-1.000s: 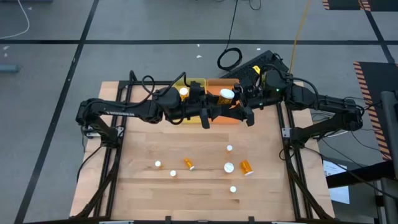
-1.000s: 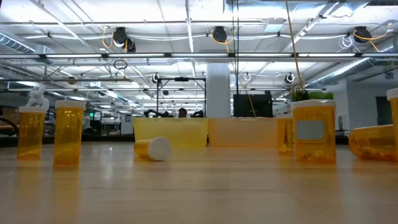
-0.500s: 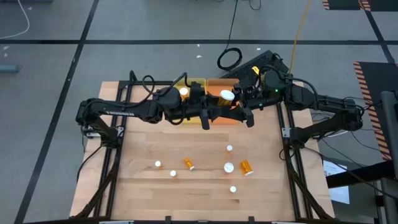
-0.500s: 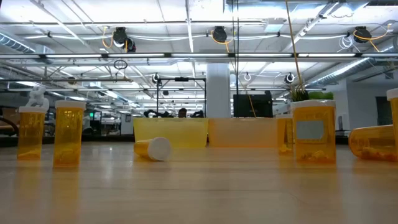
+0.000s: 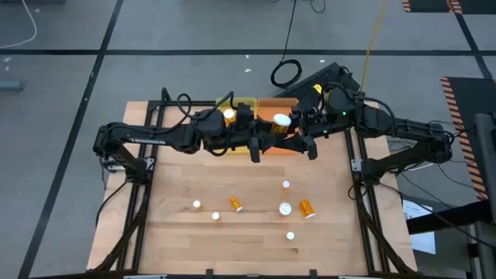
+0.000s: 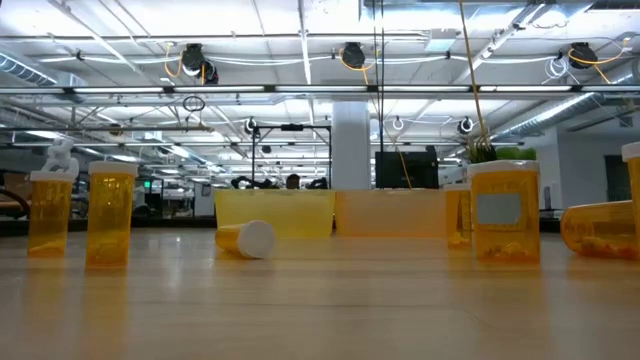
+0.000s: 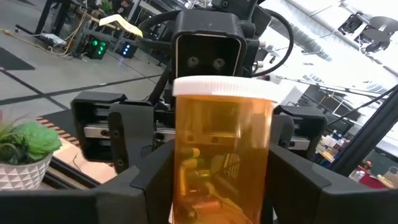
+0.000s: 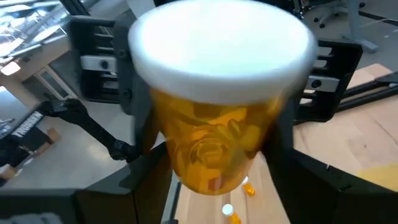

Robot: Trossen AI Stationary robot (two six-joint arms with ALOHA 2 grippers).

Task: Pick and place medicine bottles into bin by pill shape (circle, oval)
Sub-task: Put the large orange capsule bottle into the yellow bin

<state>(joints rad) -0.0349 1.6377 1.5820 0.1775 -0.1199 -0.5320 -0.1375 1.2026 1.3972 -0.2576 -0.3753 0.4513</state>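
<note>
Large open-plan robotics lab or workshop. Shown by: exposed white ceiling trusses (image 6: 300, 90) with strip lighting and hung cable reels (image 6: 352, 55); grey concrete floor (image 5: 194, 31) marked with dark tape lines; wooden counter (image 5: 248, 232) on metal frame; further workstations and monitor (image 6: 405, 168) seen behind; hazard-striped mat (image 5: 461, 93) alongside.

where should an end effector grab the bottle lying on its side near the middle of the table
Grip the lying bottle across its orange body, coming straight down from above. It lies flat with its white cap toward the table's front edge, so the round sides are free and the fingers should close across its long axis. The neighbouring bottles stand clear of it.
</note>
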